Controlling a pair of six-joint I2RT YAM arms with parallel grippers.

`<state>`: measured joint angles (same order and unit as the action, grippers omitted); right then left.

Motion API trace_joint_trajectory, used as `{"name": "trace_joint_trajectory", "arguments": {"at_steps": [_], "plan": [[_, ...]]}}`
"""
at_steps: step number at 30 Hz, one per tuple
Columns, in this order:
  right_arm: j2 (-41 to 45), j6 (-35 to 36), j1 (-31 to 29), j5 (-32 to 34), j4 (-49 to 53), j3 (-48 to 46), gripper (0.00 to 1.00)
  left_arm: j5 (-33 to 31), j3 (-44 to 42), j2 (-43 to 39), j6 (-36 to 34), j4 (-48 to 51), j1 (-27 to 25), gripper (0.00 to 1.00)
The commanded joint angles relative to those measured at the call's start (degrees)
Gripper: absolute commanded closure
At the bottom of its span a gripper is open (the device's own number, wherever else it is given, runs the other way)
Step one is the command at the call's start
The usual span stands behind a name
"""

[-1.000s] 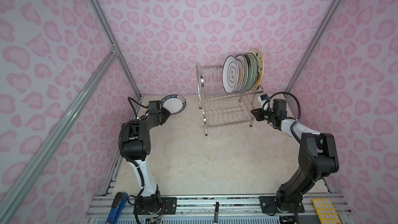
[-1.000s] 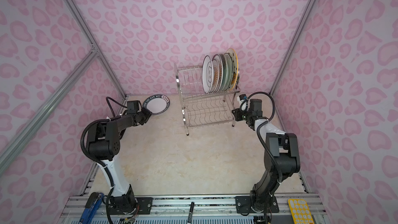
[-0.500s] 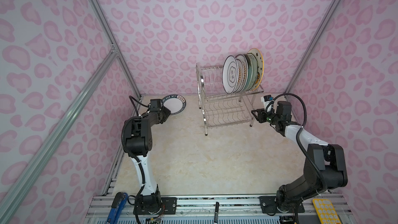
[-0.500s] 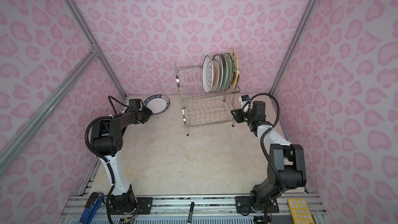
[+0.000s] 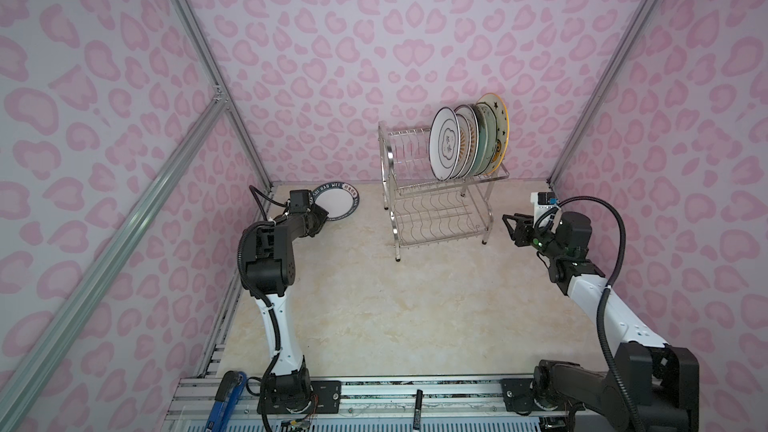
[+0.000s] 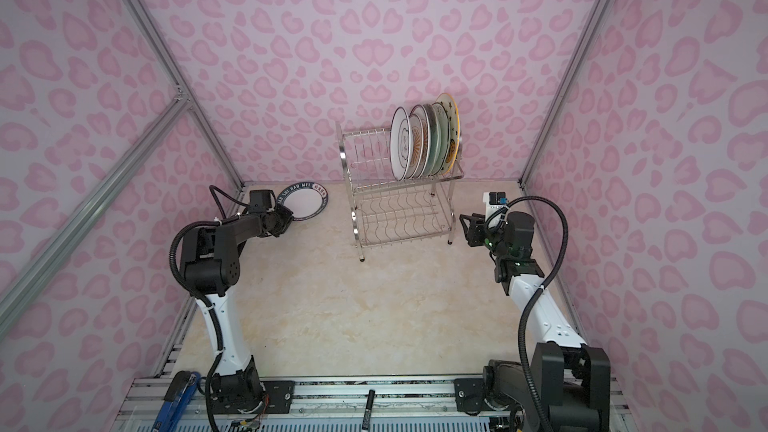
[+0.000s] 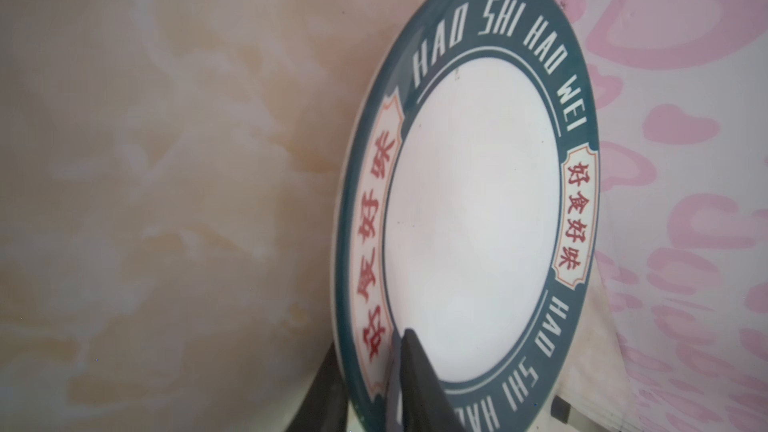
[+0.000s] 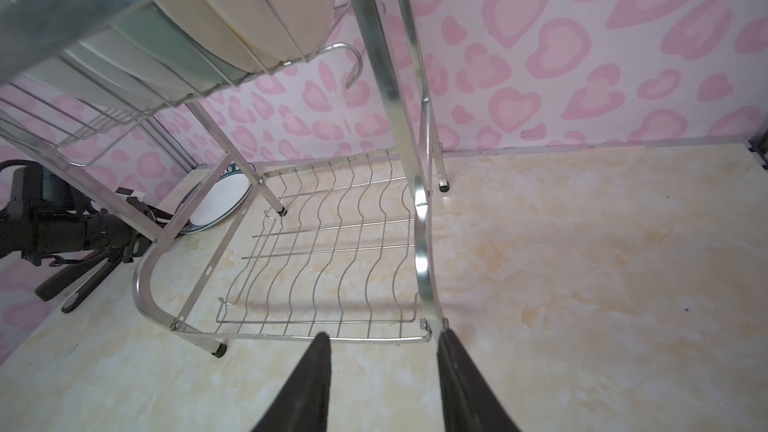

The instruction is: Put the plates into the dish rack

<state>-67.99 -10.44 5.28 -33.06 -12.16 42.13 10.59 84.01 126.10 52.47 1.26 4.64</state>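
A navy-lettered plate (image 5: 337, 202) (image 6: 304, 200) (image 7: 469, 222) lies at the back left, its far edge against the wall. My left gripper (image 5: 322, 216) (image 6: 288, 218) (image 7: 370, 342) is closing on its near rim, one finger under the rim and one finger (image 7: 411, 367) on its face. The dish rack (image 5: 440, 211) (image 6: 399, 216) (image 8: 419, 222) stands at the back centre. Several plates (image 5: 446, 145) (image 6: 405, 145) (image 8: 232, 35) stand upright in the right half of its upper tier. My right gripper (image 5: 509, 222) (image 6: 465, 222) (image 8: 382, 336) is open and holds nothing, just right of the rack's lower tier.
Pink patterned walls close in the table on three sides, with aluminium posts in the back corners. A black marker (image 5: 417, 405) and a blue tool (image 5: 224, 398) lie on the front rail. The left arm (image 8: 62, 226) shows through the rack.
My left gripper has come down to the navy-lettered plate's rim and is closing on it. My right gripper has opened and drawn back a little to the right of the rack.
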Motion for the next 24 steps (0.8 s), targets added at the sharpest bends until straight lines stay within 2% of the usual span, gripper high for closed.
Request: {"name": "trace_joint_trajectory", "arguments": {"at_steps": [1, 6, 14, 24], "plan": [[2.54, -2.83, -0.01, 1.45, -0.18, -0.98, 0.58, -0.84, 0.28, 0.56, -0.24, 3.3, 0.08, 0.83], [5.78, -3.05, -0.01, 2.08, 1.33, -0.85, 0.58, -1.04, 0.21, -0.08, -0.95, 3.95, 0.1, 0.97], [6.4, -3.72, -0.05, 3.14, 3.1, 0.04, 0.6, -0.72, -2.03, -2.27, -1.58, 3.33, 0.12, 0.97], [8.19, -4.48, -1.34, 5.39, 4.94, 0.58, 0.61, 0.13, -8.17, -9.26, -2.97, 1.65, 0.07, 0.97]]}}
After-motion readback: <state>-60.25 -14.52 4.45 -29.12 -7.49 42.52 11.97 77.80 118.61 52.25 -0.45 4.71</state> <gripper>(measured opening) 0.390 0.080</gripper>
